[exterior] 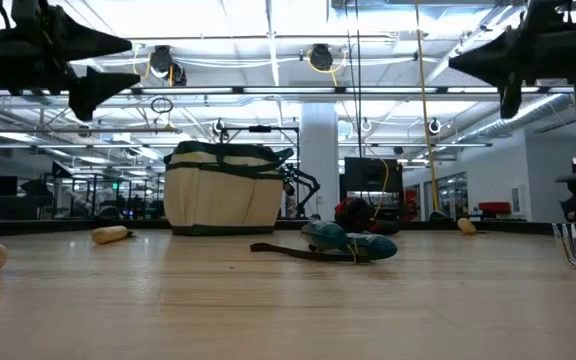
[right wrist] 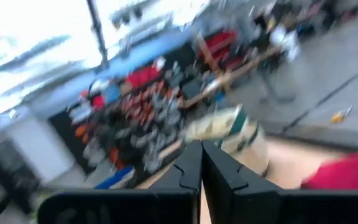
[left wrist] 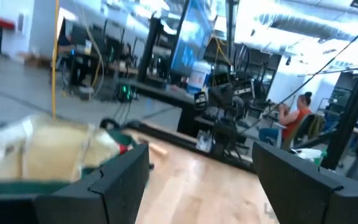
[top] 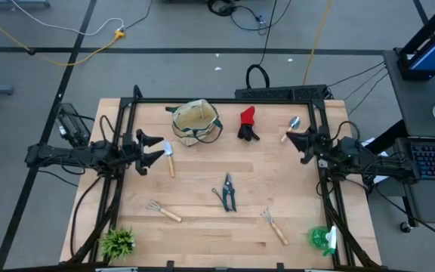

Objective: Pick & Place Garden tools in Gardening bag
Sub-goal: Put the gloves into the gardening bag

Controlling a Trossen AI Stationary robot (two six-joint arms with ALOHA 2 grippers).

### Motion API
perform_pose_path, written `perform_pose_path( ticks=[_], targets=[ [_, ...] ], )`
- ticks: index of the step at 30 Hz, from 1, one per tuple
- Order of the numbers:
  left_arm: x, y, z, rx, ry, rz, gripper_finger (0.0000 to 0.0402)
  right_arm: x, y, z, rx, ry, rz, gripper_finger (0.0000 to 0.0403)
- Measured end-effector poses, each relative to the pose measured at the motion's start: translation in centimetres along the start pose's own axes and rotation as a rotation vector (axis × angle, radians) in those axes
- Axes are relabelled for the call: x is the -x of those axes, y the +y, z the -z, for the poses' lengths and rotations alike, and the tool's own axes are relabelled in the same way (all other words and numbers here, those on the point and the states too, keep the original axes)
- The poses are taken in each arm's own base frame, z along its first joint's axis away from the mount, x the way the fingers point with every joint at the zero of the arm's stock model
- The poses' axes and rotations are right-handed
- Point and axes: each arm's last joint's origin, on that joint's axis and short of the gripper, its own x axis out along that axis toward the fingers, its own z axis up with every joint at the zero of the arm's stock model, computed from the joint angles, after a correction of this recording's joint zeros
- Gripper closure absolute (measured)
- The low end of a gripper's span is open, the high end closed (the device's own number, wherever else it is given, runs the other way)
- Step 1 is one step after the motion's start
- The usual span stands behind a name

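Two grippers held above table: left gripper spread open, trowel just beside its fingertips, gardening bag near, ahead; right gripper pressed shut, empty, second trowel just beside, red gloves farther ahead; pruning shears between both

The table holds one canvas bag, two trowels, two hand rakes and one pair of pruning shears. There is also one pair of red-and-black gloves, one green spray bottle and one small leafy plant.
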Motion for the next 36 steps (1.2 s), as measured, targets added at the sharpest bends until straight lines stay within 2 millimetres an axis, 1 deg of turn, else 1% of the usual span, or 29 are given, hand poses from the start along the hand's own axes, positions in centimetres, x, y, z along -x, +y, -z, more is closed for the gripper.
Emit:
perform_pose_path(
  ticks=[2, 5, 7, 9, 12, 15, 19, 22, 24, 28, 31, 34, 36],
  targets=[
    [0.0, 0.0, -0.2, -0.047, -0.016, 0.003, 0.0107, -0.2, 0.3, -0.7, -0.008, -0.079, -0.007, 0.0403],
    [0.0, 0.0, -0.1, -0.093, -0.013, -0.005, 0.0107, -0.7, 1.0, -1.4, -0.056, -0.155, -0.074, 0.0403],
    [0.0, 0.0, -0.1, -0.096, -0.016, -0.023, 0.0107, -1.2, 1.3, -1.6, -0.085, -0.180, -0.115, 0.0403],
    [0.0, 0.1, -0.1, -0.098, -0.017, -0.048, 0.0107, -2.1, 1.8, -1.8, -0.090, -0.169, -0.109, 0.0403],
    [0.0, 0.3, -0.1, -0.112, -0.021, -0.098, 0.0107, -4.6, 2.9, -2.2, -0.022, -0.069, -0.049, 0.0403],
    [0.0, 0.4, 0.0, -0.137, -0.012, -0.144, 0.0107, -7.8, 4.0, -3.1, 0.095, 0.069, 0.048, 0.0403],
    [0.0, 0.5, 0.1, -0.150, -0.002, -0.176, 0.0107, -12.1, 4.1, -4.1, 0.262, 0.300, 0.224, 0.0398],
    [0.1, 0.6, 0.3, -0.182, 0.016, -0.186, 0.0107, -14.8, 3.2, -4.6, 0.313, 0.422, 0.350, 0.0382],
    [0.1, 0.6, 0.4, -0.216, 0.029, -0.188, 0.0107, -16.4, 2.3, -4.9, 0.309, 0.459, 0.418, 0.0364],
    [0.1, 0.6, 0.4, -0.227, 0.030, -0.188, 0.0107, -19.0, 0.1, -5.0, 0.250, 0.491, 0.470, 0.0310],
    [0.1, 0.6, 0.4, -0.227, 0.030, -0.188, 0.0107, -20.2, -2.0, -4.2, 0.201, 0.530, 0.516, 0.0261],
    [0.1, 0.6, 0.4, -0.229, 0.031, -0.190, 0.0107, -20.7, -3.9, -2.9, 0.148, 0.583, 0.572, 0.0212],
    [0.1, 0.7, 0.4, -0.232, 0.037, -0.195, 0.0107, -21.1, -4.8, -2.2, 0.119, 0.616, 0.580, 0.0183]
  ],
)
